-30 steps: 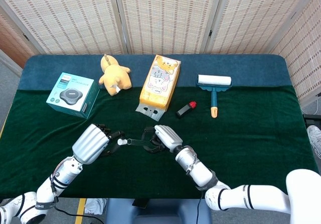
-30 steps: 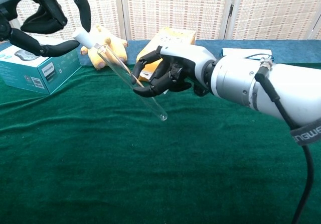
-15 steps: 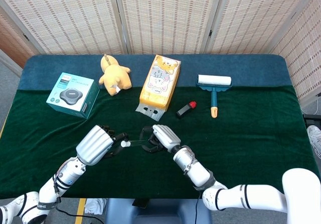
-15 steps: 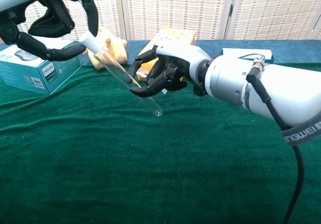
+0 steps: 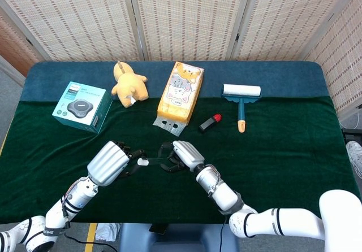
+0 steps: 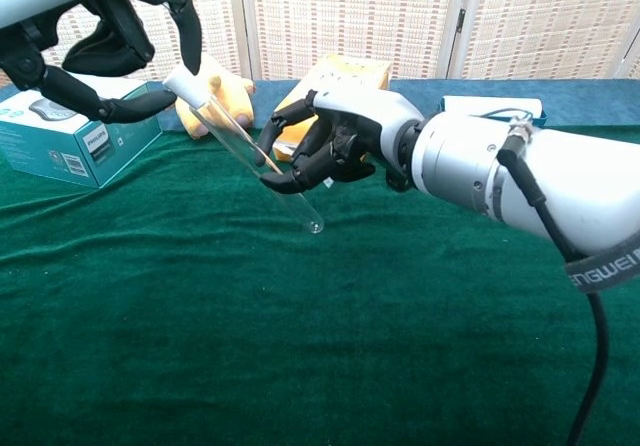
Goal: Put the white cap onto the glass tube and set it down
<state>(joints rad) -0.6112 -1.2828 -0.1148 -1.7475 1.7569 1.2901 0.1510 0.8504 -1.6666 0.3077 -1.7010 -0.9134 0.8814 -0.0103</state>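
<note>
My right hand [image 6: 335,151] has its fingers clamped around the glass tube [image 6: 262,170], held tilted above the green cloth [image 6: 300,346], while my left hand [image 6: 105,41] pinches the white cap [image 6: 182,83] right at the tube's upper end.

A folding screen [image 5: 186,17] of woven, beige panels in pale frames stands behind the table [image 5: 294,167]. The table carries a dark green cloth at the front and a blue cloth [image 5: 271,74] along the rear edge. Grey floor [image 5: 8,91] shows left of the table, with a yellow floor mark [image 5: 90,238] at the front edge. Lighting is even and diffuse.
</note>
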